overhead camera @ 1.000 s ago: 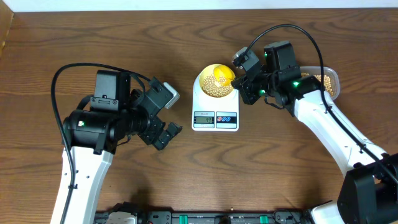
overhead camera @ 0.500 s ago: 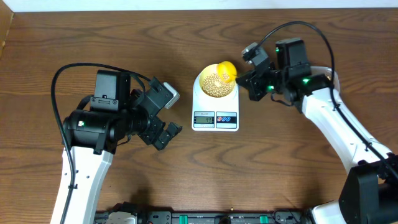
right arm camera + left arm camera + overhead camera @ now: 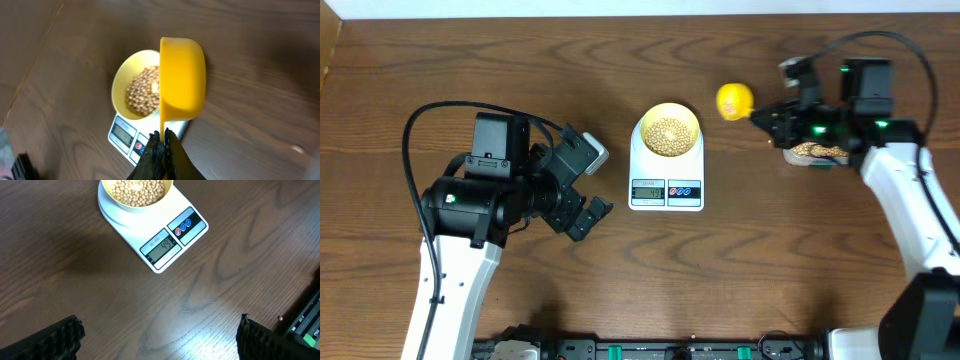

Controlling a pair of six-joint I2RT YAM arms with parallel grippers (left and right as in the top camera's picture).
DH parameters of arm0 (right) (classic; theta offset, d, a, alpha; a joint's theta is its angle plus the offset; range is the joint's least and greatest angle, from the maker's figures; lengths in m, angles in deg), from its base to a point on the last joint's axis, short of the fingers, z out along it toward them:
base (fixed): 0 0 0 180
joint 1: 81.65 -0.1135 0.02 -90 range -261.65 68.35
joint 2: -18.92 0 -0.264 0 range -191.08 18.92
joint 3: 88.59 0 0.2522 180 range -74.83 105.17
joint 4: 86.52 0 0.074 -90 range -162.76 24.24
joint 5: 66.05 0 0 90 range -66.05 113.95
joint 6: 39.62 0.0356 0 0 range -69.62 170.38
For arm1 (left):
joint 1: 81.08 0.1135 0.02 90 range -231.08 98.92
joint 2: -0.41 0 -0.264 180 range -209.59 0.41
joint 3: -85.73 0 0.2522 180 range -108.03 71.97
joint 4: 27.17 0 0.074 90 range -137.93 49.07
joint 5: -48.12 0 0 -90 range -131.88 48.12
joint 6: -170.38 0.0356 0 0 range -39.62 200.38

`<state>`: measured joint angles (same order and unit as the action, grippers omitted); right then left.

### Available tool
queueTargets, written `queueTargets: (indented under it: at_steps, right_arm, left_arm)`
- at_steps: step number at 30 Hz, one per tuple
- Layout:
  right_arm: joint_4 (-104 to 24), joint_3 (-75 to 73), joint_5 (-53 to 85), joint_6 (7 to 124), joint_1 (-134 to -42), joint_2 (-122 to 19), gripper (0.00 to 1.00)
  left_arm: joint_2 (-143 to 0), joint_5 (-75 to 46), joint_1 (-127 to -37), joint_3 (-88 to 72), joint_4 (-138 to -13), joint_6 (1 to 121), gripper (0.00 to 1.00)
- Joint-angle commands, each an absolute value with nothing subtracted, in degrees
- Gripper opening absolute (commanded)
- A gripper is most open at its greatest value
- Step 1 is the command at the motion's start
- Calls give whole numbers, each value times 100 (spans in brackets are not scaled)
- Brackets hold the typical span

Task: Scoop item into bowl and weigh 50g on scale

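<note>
The bowl [image 3: 667, 131], filled with beans [image 3: 667, 136], sits on the scale [image 3: 666, 188] at frame centre. The right gripper [image 3: 161, 150], jaws clamped on the handle of the yellow scoop [image 3: 734, 100], holds it upper right of the bowl, apart from it. The left gripper [image 3: 160, 342], its 2 jaws wide apart and empty, hangs lower left of the scale.

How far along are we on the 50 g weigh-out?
Done: beans sit in the cream bowl on the scale, whose display appears to read 49. In hand: the right claw is shut on the yellow scoop, held right of the scale. Remaining: probably a few more beans. The left claw is open and idle.
</note>
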<state>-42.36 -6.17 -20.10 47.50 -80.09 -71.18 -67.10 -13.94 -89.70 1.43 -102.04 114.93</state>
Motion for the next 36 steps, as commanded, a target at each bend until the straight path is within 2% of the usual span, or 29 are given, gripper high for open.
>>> queueTargets:
  at_steps: [1, 10, 22, 26, 36]
  right_arm:
    - [-3976, -518, -2117, 4816, -7524, -6867, 1]
    - [-3437, -518, -1918, 4816, -6614, -6828, 1]
    - [-3469, -518, -1350, 4798, -6564, -6830, 1]
    - [-3673, -518, -1453, 4796, -7027, -6830, 1]
    - [-4350, -518, -841, 4796, -8984, -6830, 1]
  left_arm:
    - [-6701, -1426, -8950, 163, -10217, 11530, 100]
    - [-6701, -1426, -8950, 163, -10217, 11530, 100]
    - [-6701, -1426, -8950, 163, -10217, 11530, 100]
    - [-6701, -1426, -8950, 163, -10217, 11530, 100]
    - [-6701, -1426, -8950, 163, -10217, 11530, 100]
